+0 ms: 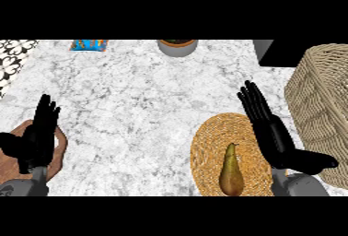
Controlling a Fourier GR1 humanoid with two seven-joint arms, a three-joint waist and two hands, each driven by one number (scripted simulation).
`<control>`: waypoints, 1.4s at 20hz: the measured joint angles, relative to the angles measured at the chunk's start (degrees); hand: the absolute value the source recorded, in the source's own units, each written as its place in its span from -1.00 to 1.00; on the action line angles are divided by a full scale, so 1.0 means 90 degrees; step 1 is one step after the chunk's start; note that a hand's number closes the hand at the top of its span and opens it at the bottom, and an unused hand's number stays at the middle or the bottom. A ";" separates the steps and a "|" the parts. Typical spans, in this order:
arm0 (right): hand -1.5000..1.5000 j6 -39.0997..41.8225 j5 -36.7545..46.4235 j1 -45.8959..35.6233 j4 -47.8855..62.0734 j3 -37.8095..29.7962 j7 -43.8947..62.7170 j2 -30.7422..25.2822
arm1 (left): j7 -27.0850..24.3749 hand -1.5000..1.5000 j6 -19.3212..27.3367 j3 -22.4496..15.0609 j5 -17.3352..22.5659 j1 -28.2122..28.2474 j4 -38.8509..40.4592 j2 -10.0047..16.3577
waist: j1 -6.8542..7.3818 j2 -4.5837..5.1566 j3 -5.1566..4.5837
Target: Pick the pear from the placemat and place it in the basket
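A brownish-yellow pear (231, 173) lies on a round woven placemat (207, 147) at the lower right of the marble counter, stem pointing away from me. A tall wicker basket (319, 106) stands at the right edge, just beyond the placemat. My right hand (272, 131) hovers open, fingers straight, between the pear and the basket, slightly right of the pear and not touching it. At the lower left my left hand (37, 136) rests open, fingers up.
A wooden board (58, 150) lies under the left hand. A blue packet (89, 44) and a small pot (178, 46) sit at the far edge. A dark block (279, 53) stands at the far right. A patterned tile (14, 57) shows at the far left.
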 measured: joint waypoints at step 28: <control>-1.00 0.0176 0.4372 0.1939 -0.1736 -0.0271 -0.0799 -0.2679 | 0.1882 0.00 -0.0475 -0.1006 -0.0947 -0.0798 -0.0127 0.0566 | -0.0537 -0.0137 -0.0023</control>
